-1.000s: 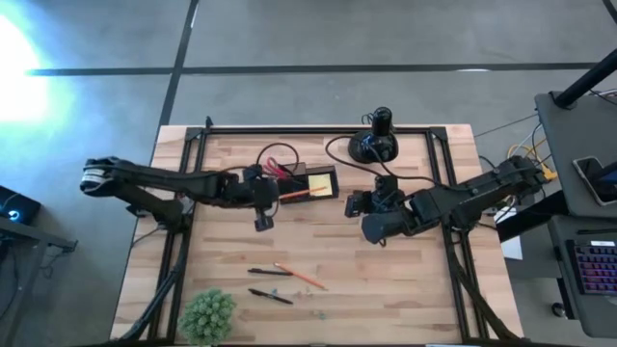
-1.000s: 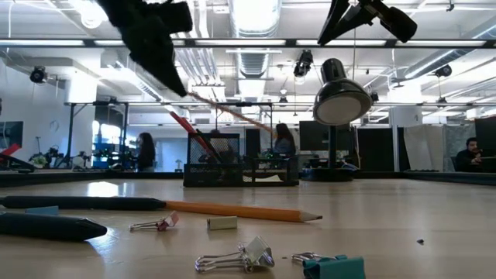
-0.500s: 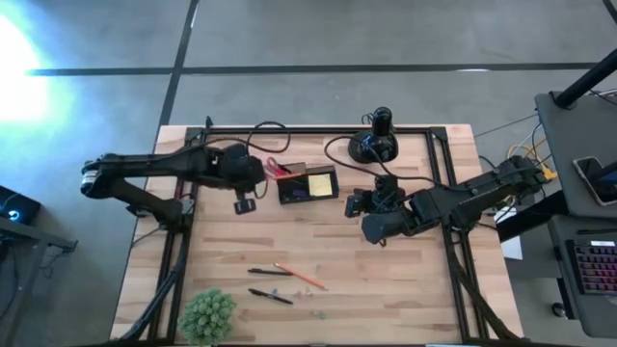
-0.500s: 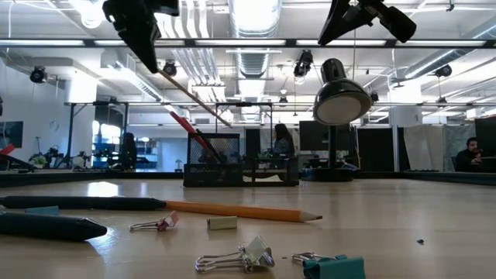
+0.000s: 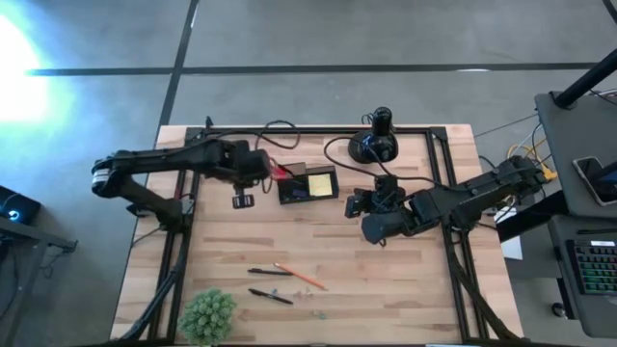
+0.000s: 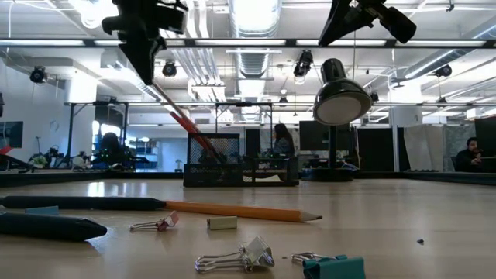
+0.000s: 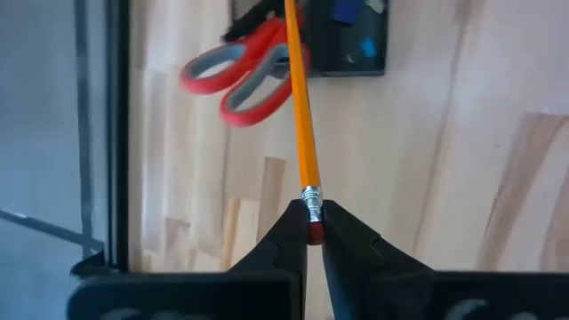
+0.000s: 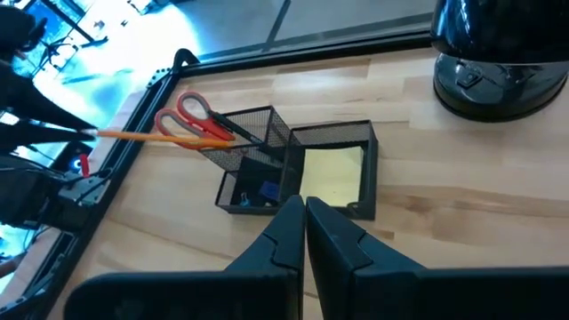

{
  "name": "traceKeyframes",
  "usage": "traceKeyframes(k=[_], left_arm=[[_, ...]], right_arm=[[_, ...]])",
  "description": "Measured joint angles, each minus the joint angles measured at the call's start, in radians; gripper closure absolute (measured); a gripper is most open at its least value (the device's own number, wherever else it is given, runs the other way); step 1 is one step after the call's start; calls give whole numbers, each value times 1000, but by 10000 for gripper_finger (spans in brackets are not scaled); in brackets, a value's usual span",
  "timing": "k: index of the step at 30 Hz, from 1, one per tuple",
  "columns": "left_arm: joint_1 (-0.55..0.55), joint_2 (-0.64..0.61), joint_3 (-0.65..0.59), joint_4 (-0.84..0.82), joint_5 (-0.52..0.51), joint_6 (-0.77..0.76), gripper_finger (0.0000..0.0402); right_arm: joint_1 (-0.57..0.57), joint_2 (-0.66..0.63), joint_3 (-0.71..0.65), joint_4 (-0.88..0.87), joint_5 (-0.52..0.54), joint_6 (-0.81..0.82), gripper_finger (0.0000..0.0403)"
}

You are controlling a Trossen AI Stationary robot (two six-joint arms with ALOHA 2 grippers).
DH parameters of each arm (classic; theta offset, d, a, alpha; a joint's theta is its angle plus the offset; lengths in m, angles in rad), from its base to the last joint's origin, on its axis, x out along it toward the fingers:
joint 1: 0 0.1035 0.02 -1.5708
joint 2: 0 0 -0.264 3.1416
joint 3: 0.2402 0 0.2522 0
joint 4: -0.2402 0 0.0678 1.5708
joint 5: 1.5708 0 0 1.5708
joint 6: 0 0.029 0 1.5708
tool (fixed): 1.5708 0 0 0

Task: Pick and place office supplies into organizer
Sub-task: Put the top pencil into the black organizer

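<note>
One organizer [image 5: 308, 182], a dark mesh box, stands on the tabletop [image 5: 405, 280] near its far edge. One pair of red-handled scissors [image 7: 240, 76] leans out of its tall end compartment, one yellow sticky-note pad [image 8: 333, 173] lies in the wide compartment, and a small blue piece [image 8: 268, 189] sits in the low section between them.

The left gripper [image 7: 312, 233] is beside the organizer's scissor end, its jaws closed on the eraser end of one orange pencil [image 7: 298, 98]. The pencil slants down from the jaws towards the tall compartment, crossing the scissor handles; whether its tip is inside cannot be told.

The right gripper [image 8: 303, 213] hangs above the middle of the tabletop with its jaws closed on nothing, facing the organizer.

On the near part of the tabletop lie a second orange pencil [image 5: 300, 277], two black pens [image 5: 269, 296], three binder clips [image 6: 236, 256], a small pale eraser [image 6: 222, 223] and a teal piece [image 6: 333, 267]. A green plant ball [image 5: 207, 314] sits at the near left corner, and a black lamp [image 5: 374, 143] stands at the far edge.
</note>
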Motion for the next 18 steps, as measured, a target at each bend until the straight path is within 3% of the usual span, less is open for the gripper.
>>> traceKeyframes(k=[12, 18], left_arm=[[26, 84, 20, 113, 10, 125, 399], [66, 111, 22, 141, 85, 167, 389]], right_arm=[[0, 0, -2, -1, -1, 3, 394], [0, 0, -6, -2, -2, 2, 394]])
